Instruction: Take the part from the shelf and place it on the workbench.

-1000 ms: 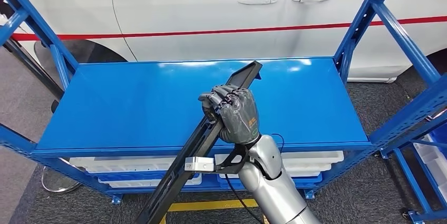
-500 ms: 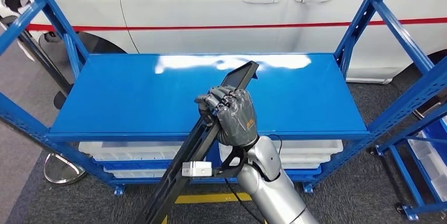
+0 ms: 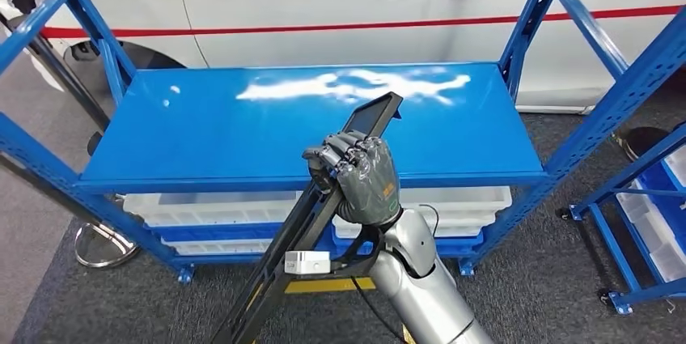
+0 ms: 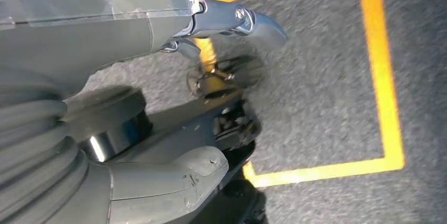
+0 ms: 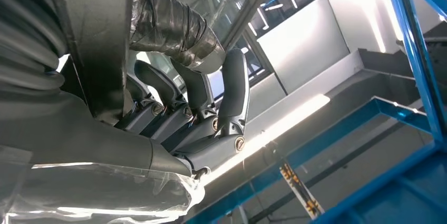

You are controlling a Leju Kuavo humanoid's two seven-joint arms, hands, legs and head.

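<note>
The right hand (image 3: 362, 178) was clenched around a long black part (image 3: 319, 210), its fingers (image 5: 197, 95) wrapped over the bar. The part slanted above the front edge of the blue shelf (image 3: 243, 129), upper end over the shelf, lower end below it. The left hand (image 4: 158, 179) hung over the floor; it was open, not clenched. Carrying well likely meant firm hold and keeping both ends off the shelf posts

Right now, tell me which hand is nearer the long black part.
Right. The right hand grips the long black part over the blue shelf; the left hand hangs down by the floor.
</note>
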